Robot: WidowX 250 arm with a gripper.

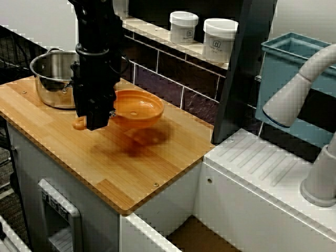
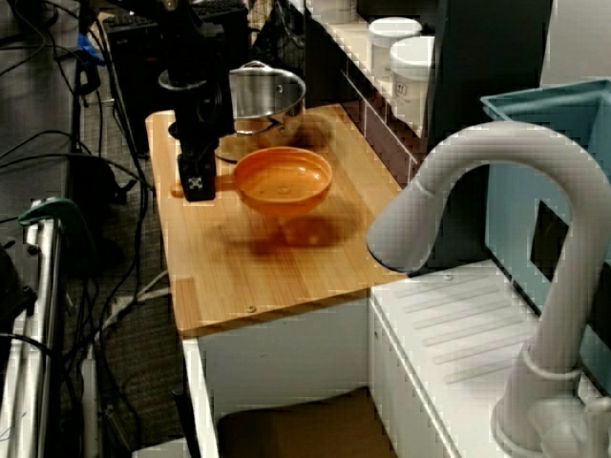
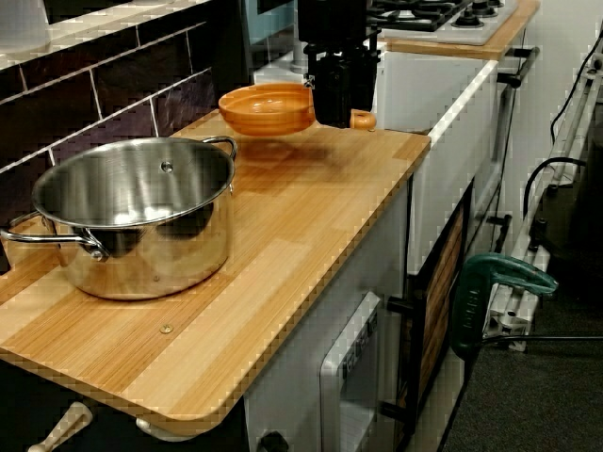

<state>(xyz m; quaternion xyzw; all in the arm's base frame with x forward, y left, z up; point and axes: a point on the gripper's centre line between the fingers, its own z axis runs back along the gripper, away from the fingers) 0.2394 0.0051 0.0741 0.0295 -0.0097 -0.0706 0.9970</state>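
The orange bowl (image 1: 137,107) is being held by its handle in the closed gripper (image 1: 94,122), clear of the counter (image 1: 152,173); a level, firm hold is being required.

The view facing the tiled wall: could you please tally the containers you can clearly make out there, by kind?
Orange bowl, held by the gripper: 1
Steel pot: 1
White lidded jars: 2
Blue bin: 1
Total: 5
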